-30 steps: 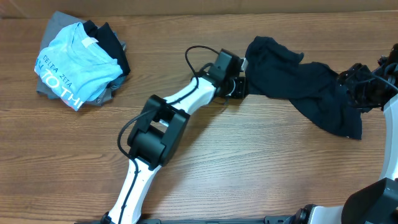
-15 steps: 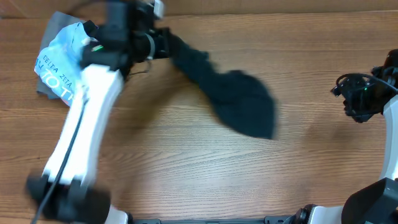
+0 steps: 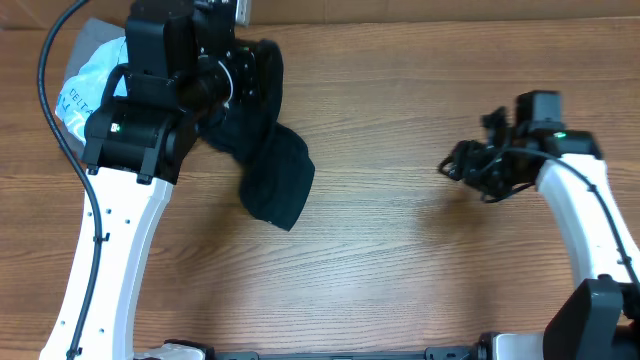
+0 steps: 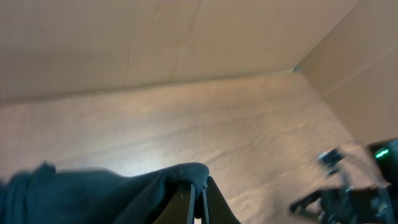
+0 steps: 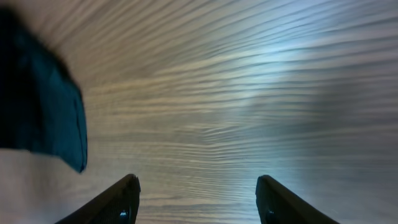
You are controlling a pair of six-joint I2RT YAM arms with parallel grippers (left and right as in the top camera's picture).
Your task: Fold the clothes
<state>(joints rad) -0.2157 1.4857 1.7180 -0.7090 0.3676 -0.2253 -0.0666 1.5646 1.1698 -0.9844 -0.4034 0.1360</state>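
Well right of the dark T-shirt [image 3: 272,180], the right tool [image 3: 465,170] stands apart, empty, over the tabletop [image 3: 400,280]. The T-shirt hangs bunched with 0 folds made, so all folding remains. The left tool [image 4: 194,208] is clamped on its upper end. Far left of it, the light blue T-shirt [image 3: 85,85] shows lettering too covered to read.

1. The table [image 3: 420,260] is seen to be wood-grained, smooth, with fine straight lines and a soft sheen where light is caught.
2. The dark navy T-shirt [image 3: 272,178] is shown as soft, matt cloth, limp and creased.
3. The light blue T-shirt [image 3: 90,75] is shown as thin matt cloth with white printed lettering.
4. The left arm [image 3: 110,250] is clad in smooth, slightly glossy white plastic, with matt black joint housings.
5. The fingers [image 5: 121,199] of the right gripper [image 5: 196,202] are seen as dark and smooth, probably plastic, the view being blurred.
6. The back wall [image 4: 217,37] is shown as plain matt brown board.
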